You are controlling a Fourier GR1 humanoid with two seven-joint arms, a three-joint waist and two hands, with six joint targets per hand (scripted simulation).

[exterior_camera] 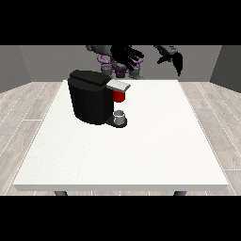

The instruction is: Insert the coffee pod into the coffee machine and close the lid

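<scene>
The black coffee machine (90,98) stands on the white table (141,150), left of the middle. Its silver lid (119,85) lies nearly flat, pointing to the view's right. Under the lid is a red thing at the machine (119,96). A small grey thing (120,116) sits on the machine's base below the lid; I cannot tell it for the pod. The hand at the view's left (126,55) hangs above and behind the machine, fingers spread, holding nothing. The hand at the view's right (171,57) is raised over the table's far edge, its fingers drooping and relaxed.
The robot's torso (120,69) shows behind the table's far edge. Wooden floor surrounds the table on all sides.
</scene>
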